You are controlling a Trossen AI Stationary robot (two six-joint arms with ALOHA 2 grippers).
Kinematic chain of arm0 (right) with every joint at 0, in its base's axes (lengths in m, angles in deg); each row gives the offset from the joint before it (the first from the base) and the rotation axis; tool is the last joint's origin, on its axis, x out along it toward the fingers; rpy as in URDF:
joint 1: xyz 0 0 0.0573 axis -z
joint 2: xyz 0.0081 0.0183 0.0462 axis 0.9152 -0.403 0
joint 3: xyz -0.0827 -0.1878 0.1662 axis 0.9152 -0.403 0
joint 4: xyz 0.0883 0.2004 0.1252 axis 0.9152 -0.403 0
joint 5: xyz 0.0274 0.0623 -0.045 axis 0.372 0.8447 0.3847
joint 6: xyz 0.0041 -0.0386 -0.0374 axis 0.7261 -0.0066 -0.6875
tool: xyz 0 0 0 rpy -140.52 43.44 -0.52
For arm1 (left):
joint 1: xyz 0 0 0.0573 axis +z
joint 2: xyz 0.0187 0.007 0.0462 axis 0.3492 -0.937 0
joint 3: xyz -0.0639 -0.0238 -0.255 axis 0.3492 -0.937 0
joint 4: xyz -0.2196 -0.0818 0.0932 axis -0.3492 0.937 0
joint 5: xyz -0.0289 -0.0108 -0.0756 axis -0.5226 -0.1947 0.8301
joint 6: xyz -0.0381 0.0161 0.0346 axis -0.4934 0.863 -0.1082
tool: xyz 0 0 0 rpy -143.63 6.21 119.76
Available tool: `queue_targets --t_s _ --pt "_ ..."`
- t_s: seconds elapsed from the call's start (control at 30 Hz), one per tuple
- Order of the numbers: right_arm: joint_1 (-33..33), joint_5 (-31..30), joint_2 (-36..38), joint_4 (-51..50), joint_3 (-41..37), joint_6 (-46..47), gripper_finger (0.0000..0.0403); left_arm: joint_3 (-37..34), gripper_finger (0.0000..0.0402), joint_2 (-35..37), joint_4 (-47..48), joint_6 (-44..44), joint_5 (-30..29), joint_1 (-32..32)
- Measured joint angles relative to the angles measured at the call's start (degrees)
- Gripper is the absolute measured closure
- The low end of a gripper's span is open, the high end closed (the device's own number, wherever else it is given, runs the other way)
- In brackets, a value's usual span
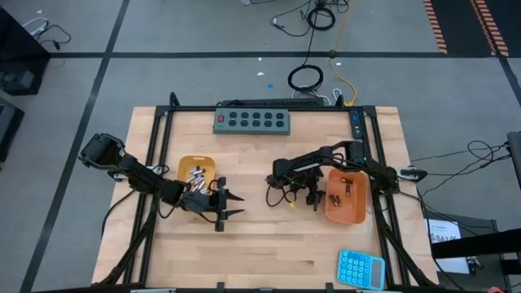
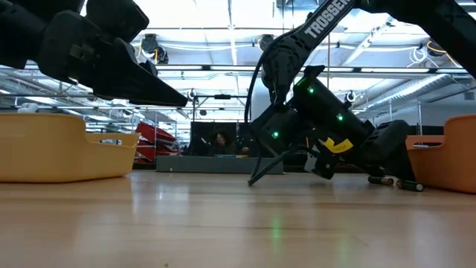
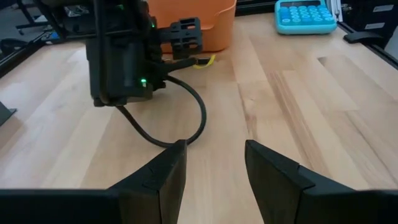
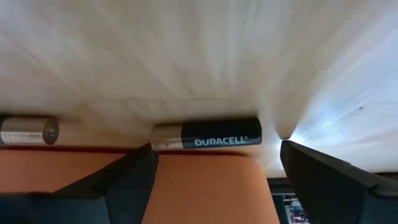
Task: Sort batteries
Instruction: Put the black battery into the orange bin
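Observation:
My right gripper (image 1: 313,198) hangs low beside the right orange tray (image 1: 352,213), which holds a few dark batteries (image 1: 345,189). It is open (image 4: 217,163). Its fingers stand off either end of a black-and-copper battery (image 4: 208,142) that lies on its side on the table against that tray's wall (image 4: 205,180). A second battery (image 4: 28,130) lies farther along the wall. The low view shows two batteries (image 2: 394,182) on the wood by the tray (image 2: 446,160). My left gripper (image 1: 226,207) is open (image 3: 214,171) above bare wood beside the left orange tray (image 1: 183,169), which holds silver batteries (image 1: 195,175).
A grey power strip (image 1: 252,120) lies along the far edge. A blue calculator (image 1: 361,268) sits near the near right corner. A black frame (image 1: 163,146) runs round the table. Bare wood lies between the two grippers (image 1: 260,228). The right arm's cable (image 3: 186,118) loops over the table.

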Motion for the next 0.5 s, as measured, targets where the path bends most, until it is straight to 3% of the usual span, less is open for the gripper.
queue_targets --t_s 0.27,0.5 --pt "-1.1 -0.4 0.0 2.1 0.4 -1.0 0.0079 0.0 0.0228 0.0 0.0 0.3 -0.3 0.0" --pt "-1.6 -1.2 0.1 3.2 0.5 -1.9 0.0131 0.0 0.0228 0.0 -0.1 0.4 -0.3 0.0"
